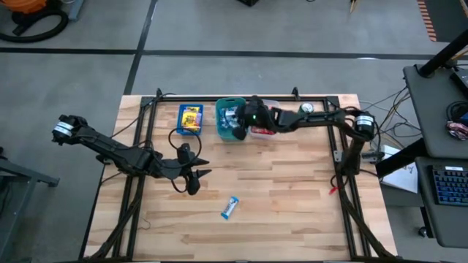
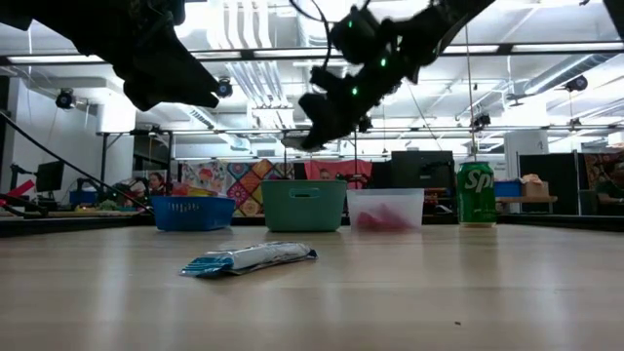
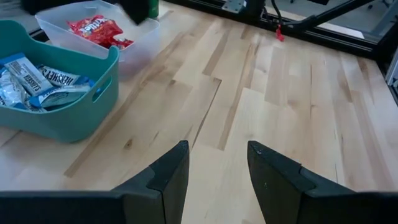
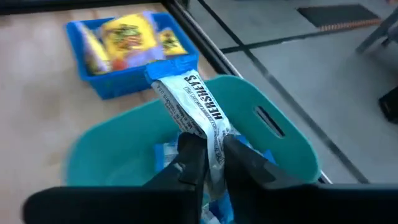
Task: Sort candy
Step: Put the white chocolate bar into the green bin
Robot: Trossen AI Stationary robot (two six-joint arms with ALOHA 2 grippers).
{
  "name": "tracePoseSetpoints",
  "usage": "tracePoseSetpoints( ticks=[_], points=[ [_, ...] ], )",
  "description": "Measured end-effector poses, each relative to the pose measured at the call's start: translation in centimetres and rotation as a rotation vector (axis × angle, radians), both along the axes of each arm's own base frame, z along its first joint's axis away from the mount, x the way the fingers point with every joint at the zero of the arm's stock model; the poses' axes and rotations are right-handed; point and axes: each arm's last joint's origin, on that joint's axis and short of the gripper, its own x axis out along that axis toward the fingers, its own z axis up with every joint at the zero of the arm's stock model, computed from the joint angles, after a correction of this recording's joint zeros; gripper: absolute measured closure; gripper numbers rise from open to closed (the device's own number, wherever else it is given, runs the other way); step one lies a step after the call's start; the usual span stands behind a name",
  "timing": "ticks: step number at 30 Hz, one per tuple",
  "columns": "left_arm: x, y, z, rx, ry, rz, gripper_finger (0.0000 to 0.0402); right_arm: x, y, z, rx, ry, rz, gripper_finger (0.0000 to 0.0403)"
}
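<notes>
My right gripper (image 4: 214,149) hangs over the teal bin (image 4: 273,143) at the table's far edge, shut on a light blue-white candy packet (image 4: 189,99). More such packets lie in that bin (image 3: 37,81). Yellow candy fills the blue bin (image 1: 189,119) to the teal bin's left. Red candy lies in the clear bin (image 3: 99,31) on its other side. One blue-white packet (image 1: 229,209) lies flat on the bare table near the front. My left gripper (image 3: 217,168) hovers open over bare wood left of the middle, its fingers around nothing. My right gripper pinches the blue-white packet between its two fingers, on the packet's flat faces near its middle (image 4: 216,140). The fingers slant down from the table's right side. The packet sticks out past the fingertips, lifted clear above the teal bin's opening.
A green soda can (image 2: 476,194) stands at the far right, beside the clear bin. Black frame rails (image 1: 150,109) run along the table's left, right and far sides. Bare wood (image 1: 292,190) stretches between the bins and the near edge.
</notes>
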Motion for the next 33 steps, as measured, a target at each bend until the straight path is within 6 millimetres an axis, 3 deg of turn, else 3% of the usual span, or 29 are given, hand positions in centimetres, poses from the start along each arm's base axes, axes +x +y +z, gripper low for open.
tracePoseSetpoints(
  ticks=[7,11,15,22,29,33],
  points=[
    [0.1,0.0,0.1,-0.012,-0.02,0.002,0.0255,-0.1,-2.8,-1.3,0.081,-0.026,-0.054,0.0283],
    [0.6,-0.3,0.0,-0.037,-0.043,0.003,0.0255,-0.1,-2.8,-1.2,0.117,-0.045,-0.037,0.0238],
    [1.7,-1.4,-1.1,-0.064,-0.061,-0.014,0.0255,-0.2,-1.6,0.2,0.183,-0.096,0.016,0.021],
    [2.9,-4.2,-3.8,0.006,-0.022,-0.121,0.0255,-0.9,3.2,2.1,0.331,-0.041,0.163,0.0208],
    [3.6,-6.9,-6.7,0.018,0.01,-0.194,0.025,-1.2,10.2,2.0,0.357,0.047,0.244,0.022],
    [4.0,-8.5,-8.1,0.017,0.037,-0.224,0.0226,-1.8,14.4,1.6,0.316,0.103,0.23,0.0221]
  ],
)
